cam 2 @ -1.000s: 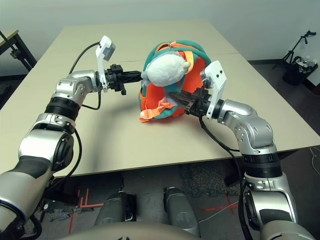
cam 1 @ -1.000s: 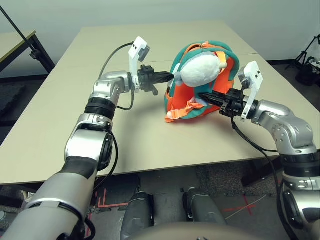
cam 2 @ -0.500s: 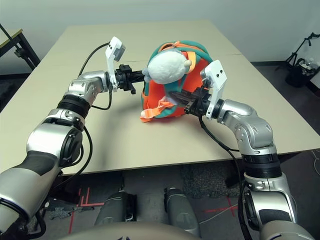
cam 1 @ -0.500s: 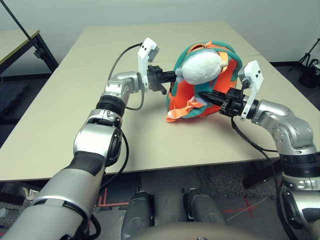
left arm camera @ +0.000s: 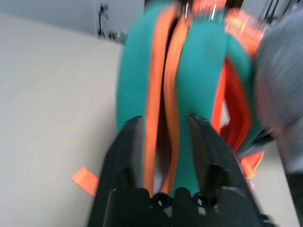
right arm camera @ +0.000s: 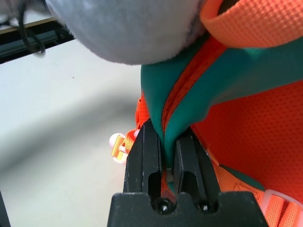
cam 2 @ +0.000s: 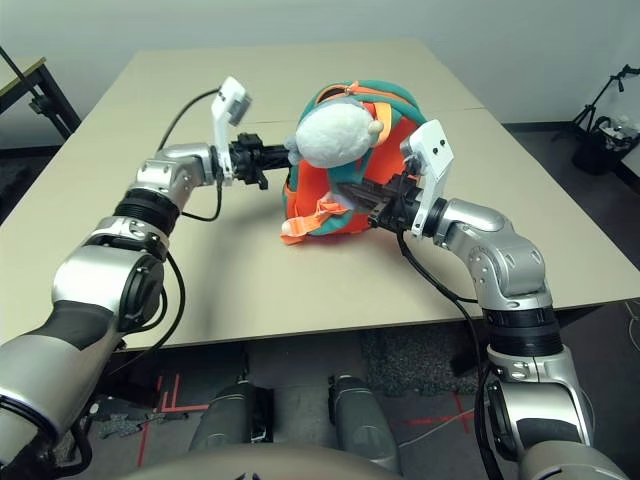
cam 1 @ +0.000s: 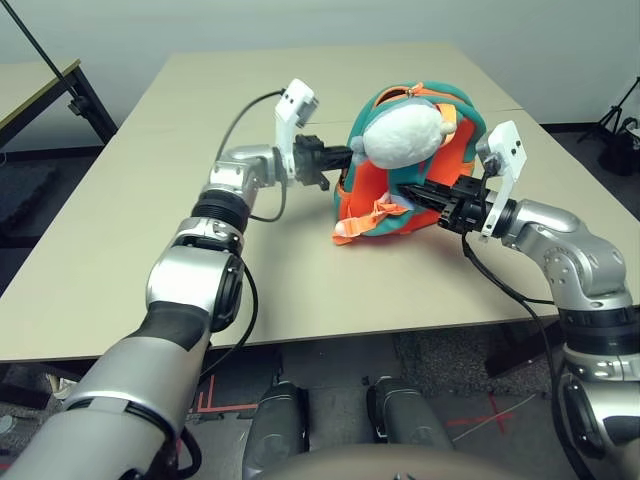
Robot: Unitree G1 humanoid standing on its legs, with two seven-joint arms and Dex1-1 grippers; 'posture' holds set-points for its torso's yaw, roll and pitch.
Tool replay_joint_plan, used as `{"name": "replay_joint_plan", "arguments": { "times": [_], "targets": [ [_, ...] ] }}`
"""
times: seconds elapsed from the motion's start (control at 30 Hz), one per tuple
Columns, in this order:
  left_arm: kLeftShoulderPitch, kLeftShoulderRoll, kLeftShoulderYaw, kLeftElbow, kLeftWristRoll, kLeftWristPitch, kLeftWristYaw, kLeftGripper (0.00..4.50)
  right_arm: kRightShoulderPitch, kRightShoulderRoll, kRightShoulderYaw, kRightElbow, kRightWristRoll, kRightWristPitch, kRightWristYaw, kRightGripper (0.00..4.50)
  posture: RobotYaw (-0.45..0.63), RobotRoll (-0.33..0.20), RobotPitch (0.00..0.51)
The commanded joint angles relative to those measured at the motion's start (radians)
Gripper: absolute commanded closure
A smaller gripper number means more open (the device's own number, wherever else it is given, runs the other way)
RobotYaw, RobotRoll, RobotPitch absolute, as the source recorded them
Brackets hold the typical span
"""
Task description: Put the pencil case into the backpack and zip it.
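The orange backpack point(cam 1: 385, 195) with teal trim stands upright on the table, its grey-white plush animal point(cam 1: 402, 135) hanging on the near face. My left gripper point(left arm camera: 165, 130) is open at the backpack's left side, its fingers point(left arm camera: 130, 142) straddling the orange zip point(left arm camera: 161, 94) between the teal bands. On the right, my right gripper point(right arm camera: 168, 135) is shut on the teal trim point(right arm camera: 189, 90) at the backpack's edge, just under the plush. The pencil case is hidden from every view.
The tan table point(cam 1: 130, 240) has open surface to the left and in front of the backpack. A black stand point(cam 1: 62, 88) rises off the table's left, and tripod gear point(cam 1: 615, 130) sits on the floor at right.
My left gripper has begun to open at the backpack's side, with the zip now between its fingers. The right gripper has kept its hold.
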Motion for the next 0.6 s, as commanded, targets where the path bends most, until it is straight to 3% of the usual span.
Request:
{"name": "replay_joint_plan", "arguments": {
  "times": [0.03,0.13,0.17,0.4,0.6],
  "targets": [
    [0.009,0.088,-0.039,-0.166,-0.027,0.133,-0.116,1.31,-0.006,0.002,0.02,-0.007,0.008,0.0,0.018,4.45,-0.16,0.0,0.0],
    [0.029,0.168,-0.066,-0.299,-0.052,0.245,-0.173,0.16,-0.016,0.002,0.026,0.009,0.001,-0.006,0.029,4.45,-0.15,0.0,0.0],
    [0.032,0.181,-0.067,-0.329,-0.062,0.273,-0.178,0.0,-0.018,0.002,0.027,0.013,-0.001,-0.007,0.031,4.45,-0.15,0.0,0.0],
    [-0.004,0.205,-0.065,-0.566,-0.132,0.376,-0.162,0.0,-0.04,0.011,0.051,0.044,-0.012,-0.018,0.049,4.45,-0.12,0.0,0.0],
    [-0.032,0.167,-0.119,-0.601,-0.141,0.374,-0.146,0.0,-0.042,0.012,0.055,0.049,-0.014,-0.023,0.05,4.45,-0.13,0.0,0.0]
  ]
}}
